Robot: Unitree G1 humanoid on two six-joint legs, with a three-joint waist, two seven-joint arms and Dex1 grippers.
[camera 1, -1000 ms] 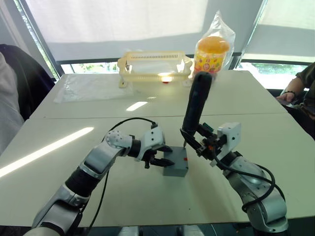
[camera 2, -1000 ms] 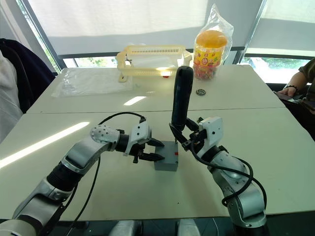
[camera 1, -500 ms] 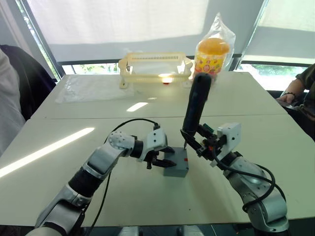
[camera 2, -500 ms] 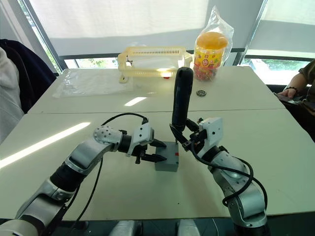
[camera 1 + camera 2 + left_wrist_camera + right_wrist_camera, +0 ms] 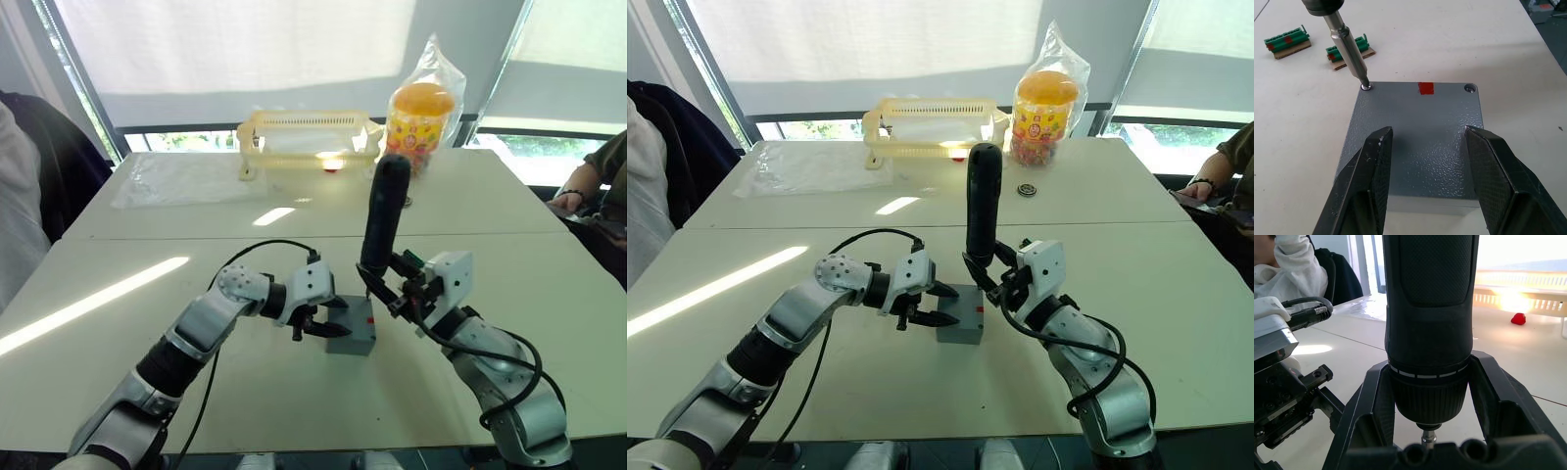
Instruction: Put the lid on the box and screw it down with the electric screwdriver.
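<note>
The grey box [image 5: 354,337] stands near the table's middle with the lid [image 5: 1415,132] lying flat on it, a red mark [image 5: 1425,88] at its right edge. My right gripper [image 5: 396,285] is shut on the electric screwdriver [image 5: 384,211], which stands nearly upright. Its metal bit [image 5: 1350,51] rests on a screw [image 5: 1367,87] in one far corner of the lid. Another screw [image 5: 1468,88] hole sits in the near right corner. My left gripper [image 5: 1425,137] is open at the box's left side, its fingers [image 5: 1375,169] spread over the lid's left edge.
A yellow basket [image 5: 309,132], a bagged snack jar [image 5: 421,106] and a clear plastic sheet [image 5: 181,176] lie at the back of the table. Two green terminal blocks [image 5: 1288,41] sit beyond the box. People sit at the left [image 5: 24,186] and right edges [image 5: 593,186].
The screwdriver has tilted slightly, its top now a little lower and further left. My left gripper has stayed open beside the box, edging slightly nearer.
</note>
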